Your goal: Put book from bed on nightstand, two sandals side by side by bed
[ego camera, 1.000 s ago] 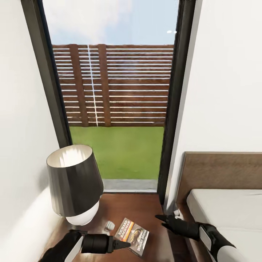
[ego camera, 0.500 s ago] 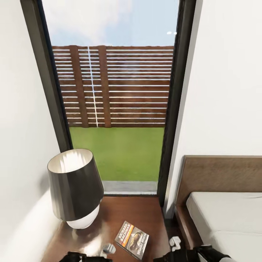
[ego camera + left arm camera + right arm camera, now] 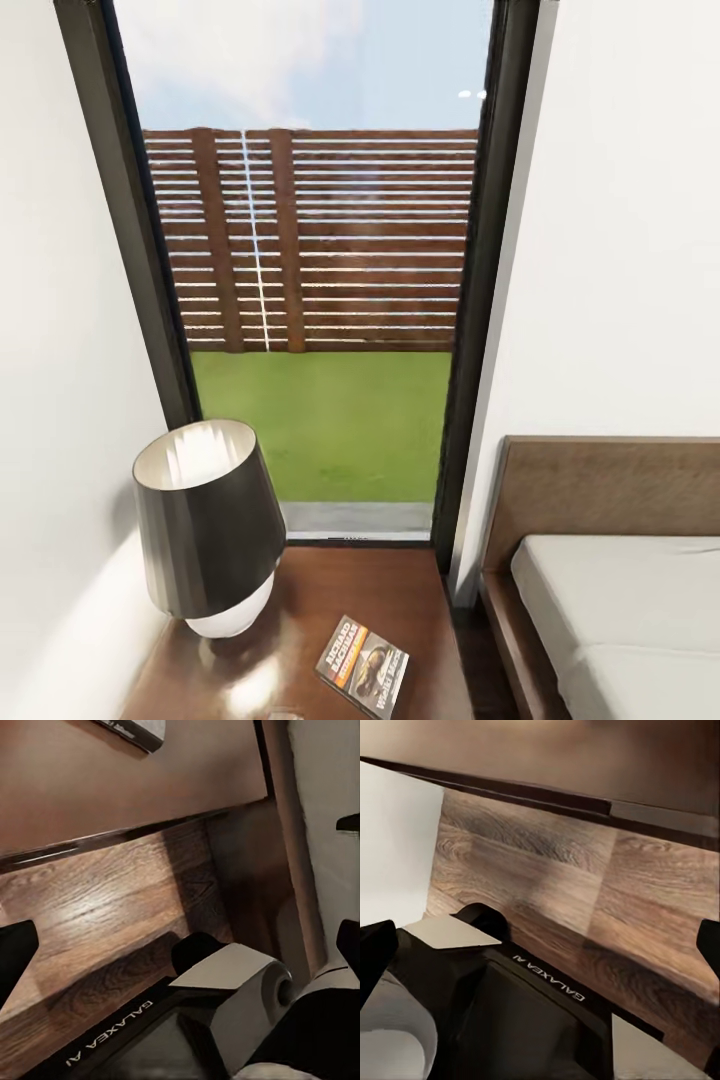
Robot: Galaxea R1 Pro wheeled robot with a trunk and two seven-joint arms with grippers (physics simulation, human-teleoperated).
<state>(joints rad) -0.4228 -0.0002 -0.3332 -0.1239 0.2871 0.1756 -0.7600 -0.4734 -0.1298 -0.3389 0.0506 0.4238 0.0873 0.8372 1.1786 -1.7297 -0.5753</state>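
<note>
The thin dark paperback book point(image 3: 364, 664) with white lettering and an orange stripe lies flat on the glossy top of the low dark brown wooden nightstand point(image 3: 350, 590), toward its front edge. On the same top, further from the bed, stands a table lamp point(image 3: 208, 530) with a dark tapered shade and a white rounded base; the book is near the lamp but not touching it. The large bed point(image 3: 620, 600), with dark brown wooden headboard and light grey mattress, is just beside the nightstand. Behind the nightstand a tall dark-framed window point(image 3: 310, 280) shows a slatted wooden fence and green grass.

In the left wrist view, a corner of the book point(image 3: 139, 729) rests on the nightstand top point(image 3: 112, 787), above the brown wood-plank floor point(image 3: 105, 907). The left gripper point(image 3: 184, 934) has its two dark fingertips spread wide apart, holding nothing. In the right wrist view, the right gripper point(image 3: 540, 945) also has its fingertips far apart and empty, over the plank floor point(image 3: 585, 885).
</note>
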